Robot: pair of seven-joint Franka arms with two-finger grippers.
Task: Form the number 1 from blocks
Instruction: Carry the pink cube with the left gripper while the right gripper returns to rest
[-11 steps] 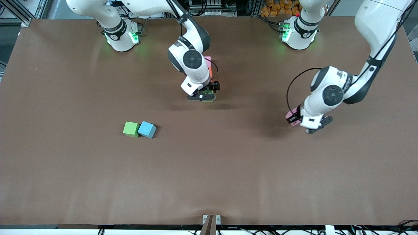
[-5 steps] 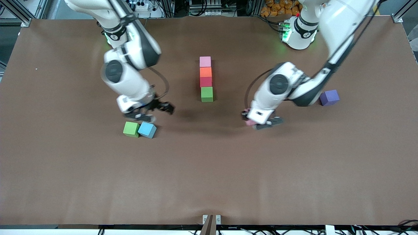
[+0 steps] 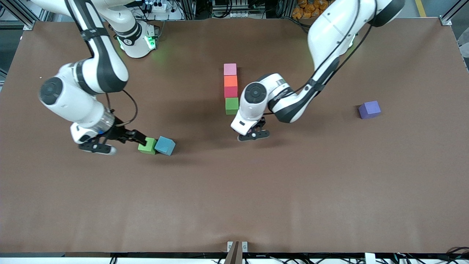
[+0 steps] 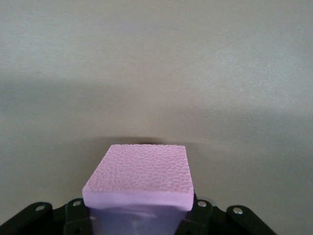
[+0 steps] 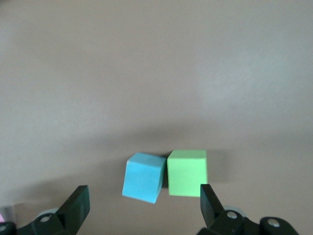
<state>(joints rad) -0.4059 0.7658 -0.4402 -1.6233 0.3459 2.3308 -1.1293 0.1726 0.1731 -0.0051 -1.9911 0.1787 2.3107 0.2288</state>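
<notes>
A column of blocks lies mid-table: light pink point(image 3: 230, 69), orange point(image 3: 231, 81), red point(image 3: 231, 91), then green point(image 3: 232, 105) at the end nearest the front camera. My left gripper point(image 3: 253, 135) point(image 4: 139, 215) hovers over the table just beside that green end, shut on the second light pink block point(image 4: 139, 178), which the hand hides in the front view. Toward the right arm's end, a second green block point(image 3: 147, 145) point(image 5: 187, 172) touches a blue block point(image 3: 165, 146) point(image 5: 143, 176). My right gripper point(image 3: 122, 142) point(image 5: 142, 208) is open, high above the table beside that green block, both blocks just ahead of its fingertips.
A purple block point(image 3: 369, 109) sits alone toward the left arm's end of the brown table point(image 3: 234, 198). The left arm's forearm stretches above the table between its base and the column.
The right arm left the column and swung toward its own end, rising toward the green and blue pair. The left arm carried the pink block inward to the column, uncovering the purple block.
</notes>
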